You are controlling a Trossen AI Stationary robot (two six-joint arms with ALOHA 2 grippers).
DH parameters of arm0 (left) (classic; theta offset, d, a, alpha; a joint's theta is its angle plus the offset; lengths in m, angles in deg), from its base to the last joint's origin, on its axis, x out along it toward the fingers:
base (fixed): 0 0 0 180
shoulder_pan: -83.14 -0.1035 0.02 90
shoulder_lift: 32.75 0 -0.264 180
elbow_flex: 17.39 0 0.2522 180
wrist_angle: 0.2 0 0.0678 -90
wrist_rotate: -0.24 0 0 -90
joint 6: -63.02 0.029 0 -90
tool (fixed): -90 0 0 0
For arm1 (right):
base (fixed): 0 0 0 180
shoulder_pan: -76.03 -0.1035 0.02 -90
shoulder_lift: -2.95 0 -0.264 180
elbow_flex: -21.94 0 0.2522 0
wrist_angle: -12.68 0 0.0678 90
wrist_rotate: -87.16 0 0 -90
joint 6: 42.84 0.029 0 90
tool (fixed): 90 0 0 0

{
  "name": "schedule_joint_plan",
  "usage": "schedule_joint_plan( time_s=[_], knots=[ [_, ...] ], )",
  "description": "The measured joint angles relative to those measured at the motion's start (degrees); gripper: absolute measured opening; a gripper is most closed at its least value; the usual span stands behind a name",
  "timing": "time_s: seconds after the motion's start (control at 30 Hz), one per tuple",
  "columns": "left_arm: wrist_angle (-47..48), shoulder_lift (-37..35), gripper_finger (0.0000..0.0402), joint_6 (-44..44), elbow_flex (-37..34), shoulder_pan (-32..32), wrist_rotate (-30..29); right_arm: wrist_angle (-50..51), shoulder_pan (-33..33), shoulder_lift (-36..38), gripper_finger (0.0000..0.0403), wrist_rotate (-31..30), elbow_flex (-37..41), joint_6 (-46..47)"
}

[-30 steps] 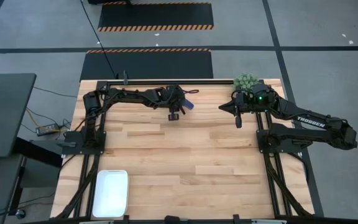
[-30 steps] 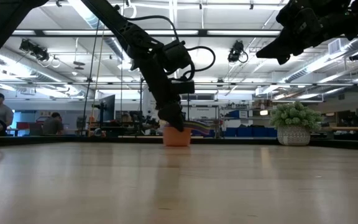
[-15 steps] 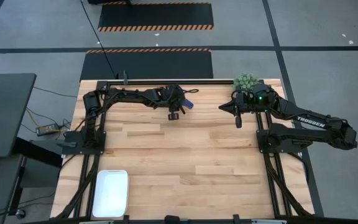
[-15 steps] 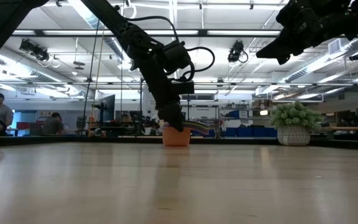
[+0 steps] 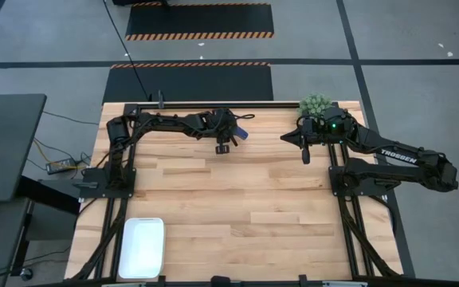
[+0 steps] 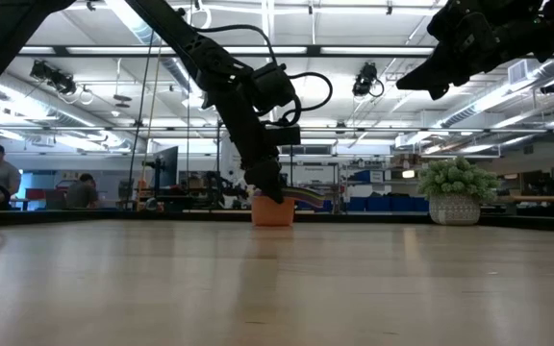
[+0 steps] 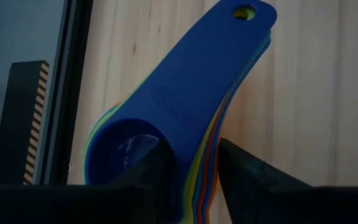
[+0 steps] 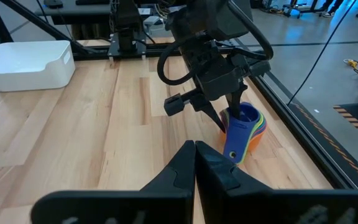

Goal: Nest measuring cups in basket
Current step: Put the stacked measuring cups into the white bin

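Glossy plastic measuring cups [image 7: 185, 118] stacked, left hand [image 7: 188, 165] clamped on them, right hand [image 8: 194, 149] together.

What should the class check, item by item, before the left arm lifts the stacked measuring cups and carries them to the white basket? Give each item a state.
1. Cups nested as one stack: ok. The measuring cups sit one inside another, blue on top.
2. Left gripper placed on the stack: ok. One finger is inside the top cup, one outside its wall.
3. Grip firm enough to lift: cannot tell. The fingers straddle the wall, but contact pressure is not visible.
4. Basket free to receive: ok. It is empty at the near left corner of the table.
5. Right gripper out of the way: ok. It is shut and hangs near the potted plant.
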Motion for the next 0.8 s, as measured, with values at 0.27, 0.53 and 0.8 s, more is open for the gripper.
schedule_joint_plan(
  time_s=[0.27, 0.53, 0.8],
  knots=[
    [4.1, 0.0, 0.0121, 0.0, 2.3, -0.2, 0.2, 0.0, 0.0, 0.0, 0.0018, 0.0, 0.0, 0.0],
    [6.7, 0.0, 0.0120, -1.8, 3.3, -0.8, 2.6, 0.0, 0.0, 0.0, 0.0018, 0.0, 0.0, 0.0],
    [6.6, 0.0, 0.0099, -2.0, 3.3, -0.8, 2.7, 0.0, 0.0, 0.0, 0.0018, 0.0, 0.0, 0.0]
  ],
)
